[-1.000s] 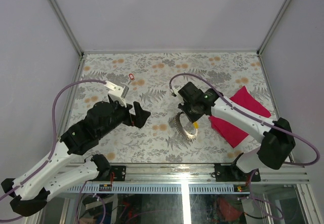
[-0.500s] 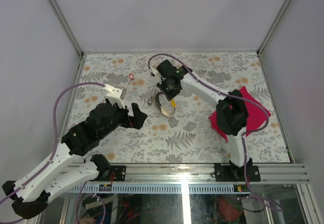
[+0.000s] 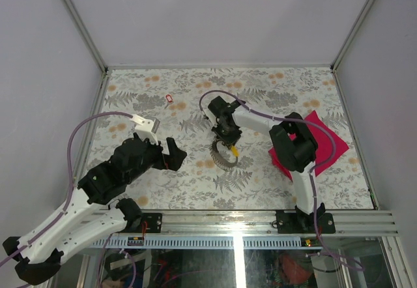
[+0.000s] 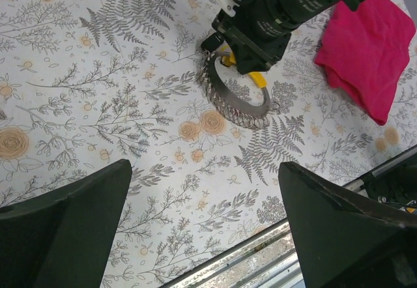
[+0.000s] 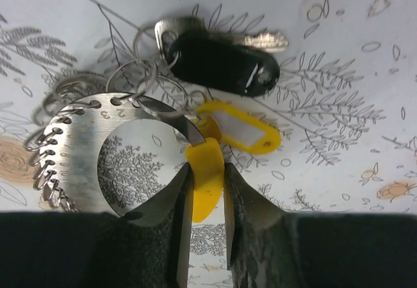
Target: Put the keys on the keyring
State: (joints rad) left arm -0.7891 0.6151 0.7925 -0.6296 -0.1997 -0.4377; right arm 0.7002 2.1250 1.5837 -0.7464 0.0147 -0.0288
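Note:
The keyring [image 5: 73, 138], a flat silvery loop fringed with small wire rings, hangs just above the floral table. My right gripper [image 5: 204, 177] is shut on its yellow piece [image 5: 206, 152]. A black-headed key [image 5: 221, 66] and a yellow-tagged key [image 5: 240, 129] hang from small rings on it. From above, the right gripper [image 3: 225, 131] is mid-table with the keyring [image 3: 223, 155] below it. A red key [image 3: 169, 98] lies alone at the back left. My left gripper [image 3: 172, 155] stands open and holds nothing, left of the keyring [image 4: 231, 100].
A magenta cloth [image 3: 320, 142] lies at the right, under the right arm's forearm. The metal rail [image 4: 260, 265] of the near table edge runs just below the left gripper [image 4: 203, 171]. Grey walls enclose the table on three sides.
The right arm swung the keyring to the back left, then came back to mid-table, still gripping the yellow piece. The left arm drew back slightly toward the near left.

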